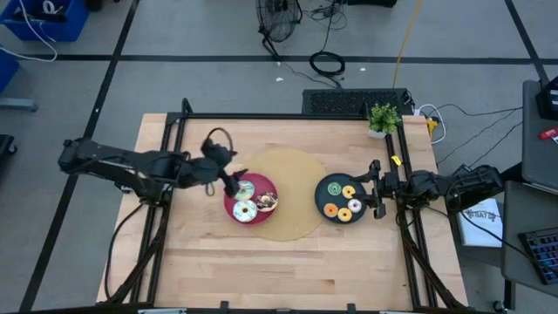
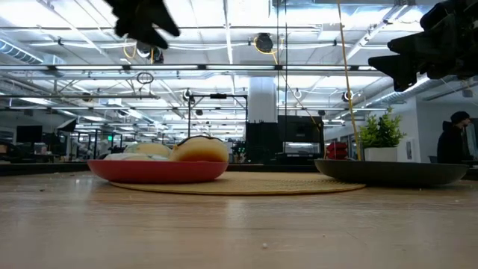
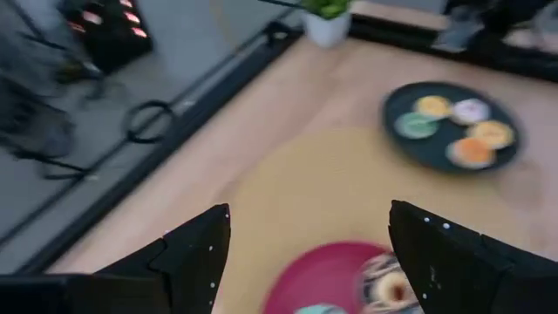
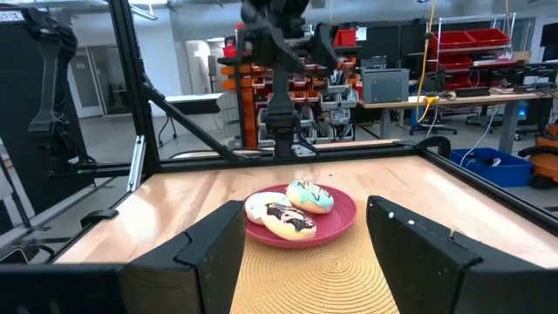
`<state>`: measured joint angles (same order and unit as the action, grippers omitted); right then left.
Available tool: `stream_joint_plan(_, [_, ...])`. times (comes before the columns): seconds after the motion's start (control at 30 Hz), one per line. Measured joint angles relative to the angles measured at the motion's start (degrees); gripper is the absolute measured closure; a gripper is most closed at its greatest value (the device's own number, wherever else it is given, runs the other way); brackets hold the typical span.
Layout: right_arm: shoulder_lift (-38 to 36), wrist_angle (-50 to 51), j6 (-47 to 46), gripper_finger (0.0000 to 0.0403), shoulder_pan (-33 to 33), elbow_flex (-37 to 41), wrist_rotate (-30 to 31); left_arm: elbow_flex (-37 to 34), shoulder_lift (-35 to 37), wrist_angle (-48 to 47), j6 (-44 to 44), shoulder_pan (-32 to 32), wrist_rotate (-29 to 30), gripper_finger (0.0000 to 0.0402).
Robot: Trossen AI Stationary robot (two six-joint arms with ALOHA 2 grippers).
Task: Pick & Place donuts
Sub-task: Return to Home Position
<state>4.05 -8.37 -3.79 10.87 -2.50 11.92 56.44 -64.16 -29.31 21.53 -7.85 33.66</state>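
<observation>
The pink plate (image 1: 253, 216) holds three donuts: a teal-iced one (image 1: 245, 188), a white one (image 1: 244, 210) and a chocolate one (image 1: 266, 201). In the right wrist view they lie side by side on that plate (image 4: 336, 228). The black plate (image 1: 324, 199) carries several donuts (image 1: 342, 201) iced green, yellow, orange and pale pink. My left gripper (image 1: 230, 181) hangs open, raised above the pink plate's left rim, with nothing between its fingers (image 3: 309, 214). My right gripper (image 1: 377, 188) waits open at the black plate's right side, aimed level across the table (image 4: 305, 209).
Both plates overlap the edges of a round woven mat (image 1: 288, 187) in the table's middle. A small potted plant (image 1: 382, 118) stands at the far right corner. Black frame rails (image 1: 174, 139) run along the table's left, far and right edges. Bare wood lies toward the near edge (image 1: 279, 270).
</observation>
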Motion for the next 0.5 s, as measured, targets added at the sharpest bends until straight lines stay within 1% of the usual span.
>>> stream_joint_plan(0.07, [0.0, 0.0, 0.0, 0.0176, 0.0, 0.0, 0.0, -3.8, 2.8, 1.6, 0.1, -1.1, 3.1, 0.0095])
stream_joint_plan(0.17, [0.0, 0.0, 0.0, 0.0177, 0.0, 0.0, 0.0, -11.7, 8.6, 8.9, -0.8, -1.2, 3.2, 0.009])
stream_joint_plan(0.37, [0.0, 0.0, 0.0, 0.0176, 0.0, 0.0, 0.0, -30.6, 20.6, 27.5, -3.8, 1.0, -2.7, 0.0081])
stream_joint_plan(0.5, [0.0, -0.1, 0.0, 0.0176, 0.0, 0.0, 0.0, -40.4, 28.4, 36.0, -4.6, 2.6, -6.0, 0.0082])
